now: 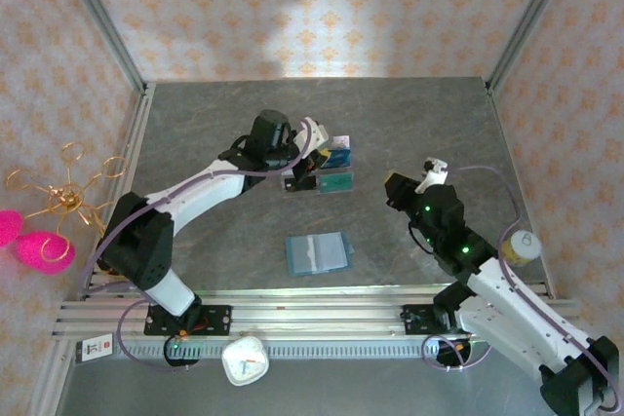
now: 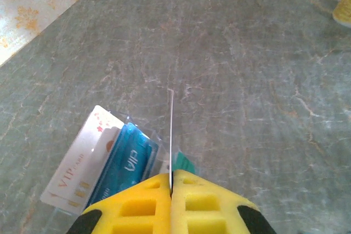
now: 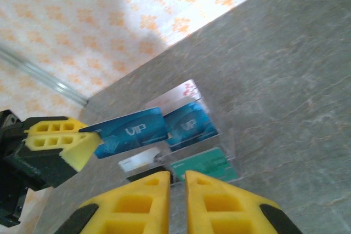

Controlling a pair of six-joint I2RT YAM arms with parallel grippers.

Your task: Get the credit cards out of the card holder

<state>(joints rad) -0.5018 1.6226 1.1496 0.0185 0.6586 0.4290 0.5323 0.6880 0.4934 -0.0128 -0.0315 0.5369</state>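
Observation:
My left gripper (image 2: 171, 179) is shut on a bright blue credit card (image 3: 129, 132), seen edge-on as a thin line in the left wrist view. It holds the card in the air just above a clear acrylic tray (image 3: 233, 135). The tray holds another blue card (image 3: 189, 124), a silvery grey card (image 3: 143, 160), a teal-green card (image 3: 205, 165) and a white card (image 2: 77, 168). The teal-blue card holder (image 1: 318, 253) lies open and flat nearer the arms. My right gripper (image 3: 177, 176) hovers to the right of the tray, its jaws a narrow gap apart with nothing between them.
A small yellow and white container (image 1: 520, 245) stands by the right wall. A white round dial (image 1: 244, 362) sits on the front rail. Pink balls (image 1: 39, 250) and a gold wire piece (image 1: 68, 192) lie outside the left frame. Patterned walls enclose the grey table.

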